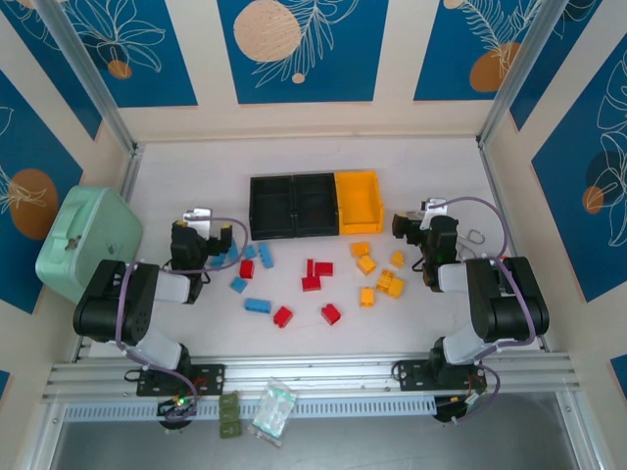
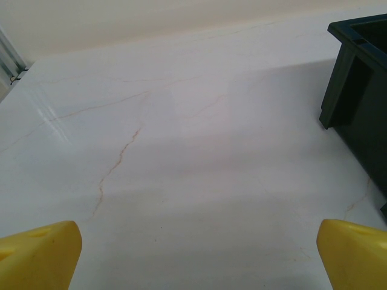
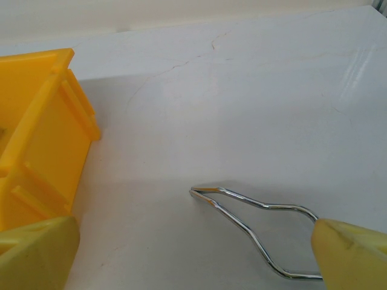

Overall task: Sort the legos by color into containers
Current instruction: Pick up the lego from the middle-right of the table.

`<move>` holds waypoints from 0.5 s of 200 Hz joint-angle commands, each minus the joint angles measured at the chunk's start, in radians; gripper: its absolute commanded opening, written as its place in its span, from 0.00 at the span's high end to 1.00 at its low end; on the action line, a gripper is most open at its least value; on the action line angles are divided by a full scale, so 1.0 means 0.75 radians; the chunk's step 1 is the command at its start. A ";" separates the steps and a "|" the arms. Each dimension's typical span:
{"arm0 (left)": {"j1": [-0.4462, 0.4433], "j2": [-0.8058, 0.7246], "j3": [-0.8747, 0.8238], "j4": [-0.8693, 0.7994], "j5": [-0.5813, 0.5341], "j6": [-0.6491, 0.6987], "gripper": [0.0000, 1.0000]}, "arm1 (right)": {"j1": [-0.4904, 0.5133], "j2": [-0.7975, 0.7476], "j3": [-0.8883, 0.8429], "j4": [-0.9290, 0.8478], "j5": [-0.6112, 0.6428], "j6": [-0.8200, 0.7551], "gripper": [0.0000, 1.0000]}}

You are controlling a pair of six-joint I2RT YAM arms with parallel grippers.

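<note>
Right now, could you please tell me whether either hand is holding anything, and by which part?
Nothing is held. The left hand and the right hand are both open and empty; the studded plastic bricks lie loose on the white table.

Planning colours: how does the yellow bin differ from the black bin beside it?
The yellow bin is yellow, the black bin black. The yellow bin ends the row at the right; the black bin sits mid-row. Both are open-topped, similar in size.
</note>
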State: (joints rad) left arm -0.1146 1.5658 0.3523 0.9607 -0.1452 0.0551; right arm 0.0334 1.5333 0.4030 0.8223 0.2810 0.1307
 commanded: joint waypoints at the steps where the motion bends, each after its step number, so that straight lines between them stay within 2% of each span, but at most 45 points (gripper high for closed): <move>1: 0.020 0.001 0.015 0.005 0.032 0.010 0.01 | 0.004 -0.014 -0.008 0.031 0.015 0.008 0.01; 85: 0.028 0.000 0.025 -0.012 0.039 -0.001 0.01 | 0.004 -0.016 -0.011 0.033 0.013 0.009 0.01; 100: 0.030 -0.012 0.025 -0.015 -0.042 -0.027 0.00 | 0.011 -0.042 -0.001 0.001 0.061 0.021 0.01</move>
State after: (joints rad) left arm -0.1116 1.5658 0.3523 0.9569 -0.1387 0.0544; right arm 0.0334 1.5333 0.4030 0.8227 0.2817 0.1307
